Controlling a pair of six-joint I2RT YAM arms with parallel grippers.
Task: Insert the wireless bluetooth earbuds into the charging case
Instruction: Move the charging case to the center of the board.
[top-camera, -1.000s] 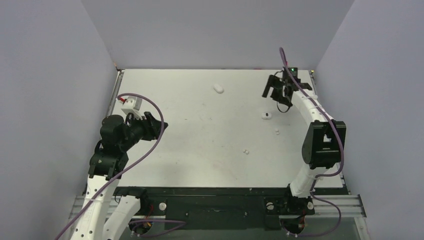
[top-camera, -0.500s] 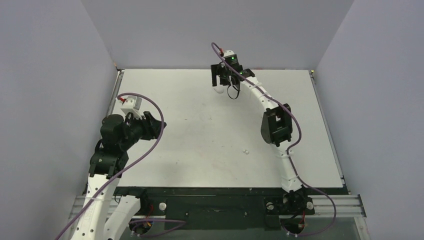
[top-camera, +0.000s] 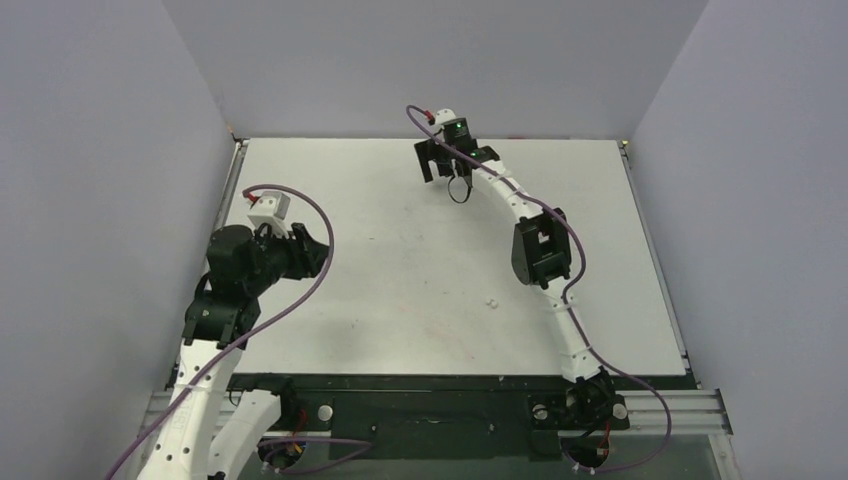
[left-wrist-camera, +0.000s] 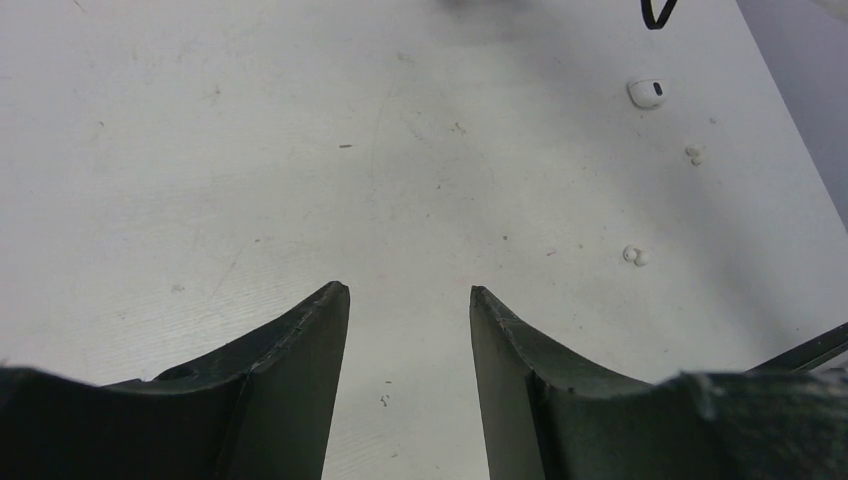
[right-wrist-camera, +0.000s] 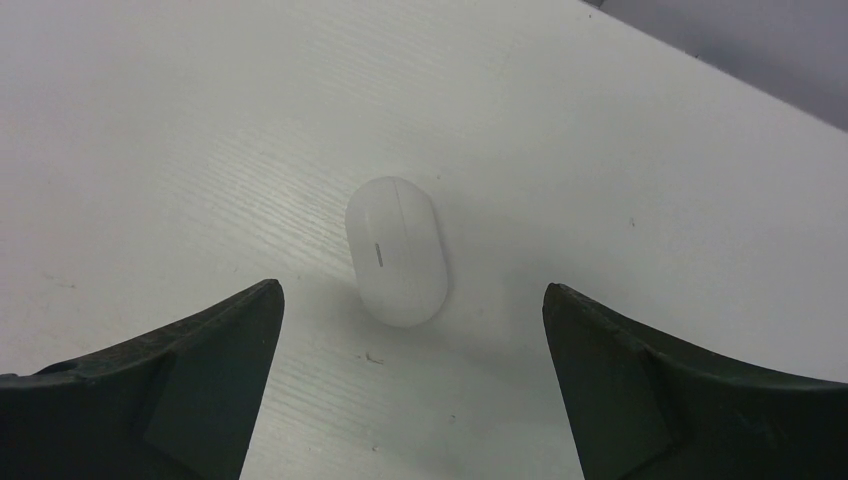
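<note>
The charging case (right-wrist-camera: 397, 250) is a closed white pebble lying flat on the table, seen in the right wrist view. My right gripper (right-wrist-camera: 412, 288) is open wide just above it, one finger on each side, not touching. In the top view the right gripper (top-camera: 436, 170) is at the far middle of the table and covers the case. Tiny white earbuds lie loose: one pair (left-wrist-camera: 635, 256), another bit (left-wrist-camera: 692, 154) and a larger white piece with a dark spot (left-wrist-camera: 648, 93). One earbud (top-camera: 491, 301) shows in the top view. My left gripper (left-wrist-camera: 405, 290) is open and empty at the left (top-camera: 322, 250).
The right arm's elbow (top-camera: 540, 250) hangs over the table's right middle and hides part of it from above. Grey walls close the table on three sides. A purple cable (top-camera: 310, 215) loops by the left arm.
My right arm has swung from the far right to the far middle and now hovers over the case. The left arm has shifted slightly.
</note>
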